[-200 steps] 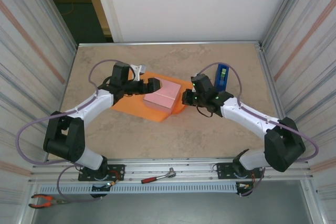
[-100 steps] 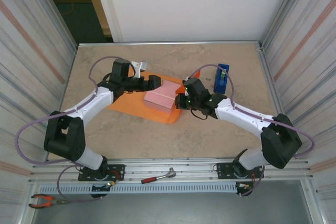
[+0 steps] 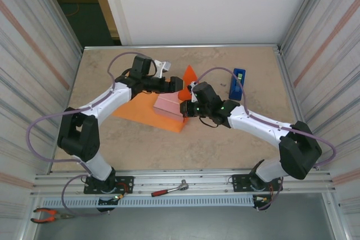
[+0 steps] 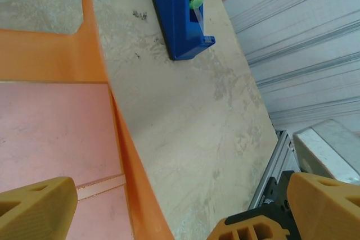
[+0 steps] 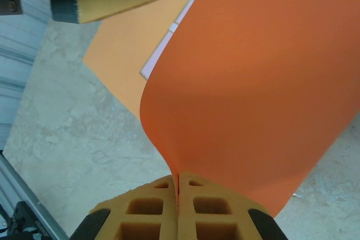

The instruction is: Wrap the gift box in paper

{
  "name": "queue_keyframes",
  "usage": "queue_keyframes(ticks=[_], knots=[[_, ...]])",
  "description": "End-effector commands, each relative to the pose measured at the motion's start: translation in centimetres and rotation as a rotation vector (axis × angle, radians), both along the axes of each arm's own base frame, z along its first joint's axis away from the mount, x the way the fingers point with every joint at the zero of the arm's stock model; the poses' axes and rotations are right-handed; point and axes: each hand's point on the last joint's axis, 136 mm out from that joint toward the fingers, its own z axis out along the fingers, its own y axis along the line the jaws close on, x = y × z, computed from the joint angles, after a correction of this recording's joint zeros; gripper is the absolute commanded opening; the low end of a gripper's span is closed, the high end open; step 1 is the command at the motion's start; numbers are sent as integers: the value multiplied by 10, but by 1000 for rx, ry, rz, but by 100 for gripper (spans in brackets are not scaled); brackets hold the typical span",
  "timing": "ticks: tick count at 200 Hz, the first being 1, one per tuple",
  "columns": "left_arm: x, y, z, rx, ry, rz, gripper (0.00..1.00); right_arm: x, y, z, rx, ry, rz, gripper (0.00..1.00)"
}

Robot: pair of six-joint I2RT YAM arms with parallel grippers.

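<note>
One side of the fold is all we can count as started: the paper (image 3: 140,113) lies flat under the gift box (image 3: 169,105), and just its right-hand edge is lifted, curling up beside the box with a corner standing in the air. The gift box sits toward the right part of the sheet, its pink top bare, so we judge the wrap to be at an early stage, with this flap, the opposite side and both ends yet to be folded over and nothing taped. Our right gripper (image 5: 178,186) is clenched on the raised edge of the paper; our left gripper (image 3: 175,85) hangs over the far side of the box, fingers spread wide, grasping nothing. Around us stand ribbed metal side walls (image 3: 34,54) and a white back panel (image 3: 197,4); the table (image 3: 225,139) is a mottled beige slab; a blue tape dispenser (image 3: 237,83) waits right of the box, apart from it, while a ratchet (image 3: 169,189) and red-handled pliers (image 3: 48,214) lie along the near frame (image 3: 185,179)
</note>
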Motion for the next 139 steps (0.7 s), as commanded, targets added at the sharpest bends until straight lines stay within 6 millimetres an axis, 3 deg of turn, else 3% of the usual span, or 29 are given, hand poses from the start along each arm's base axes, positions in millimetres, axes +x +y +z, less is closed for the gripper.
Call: queue_keyframes(ticks=[1,59,88,102,125,129,135,139], knots=[[-1,-1,-3,34,1,-25,95,2,11,15,25,-43,39,0],[-2,-10,-16,63,21,-64,80,2,15,15,27,-41,46,0],[-2,-15,-20,72,25,-82,68,2,16,15,26,-41,47,0],[-3,-17,-22,72,31,-90,55,2,17,14,25,-39,46,0],[-4,-20,-24,68,30,-102,20,3,17,14,25,-38,44,0],[-4,-20,-24,69,31,-101,11,3,17,15,24,-37,43,6],[-3,-18,-25,72,30,-96,0,3,16,15,20,-36,39,24],[-2,-17,-24,75,26,-92,0,3,14,14,15,-34,34,34]])
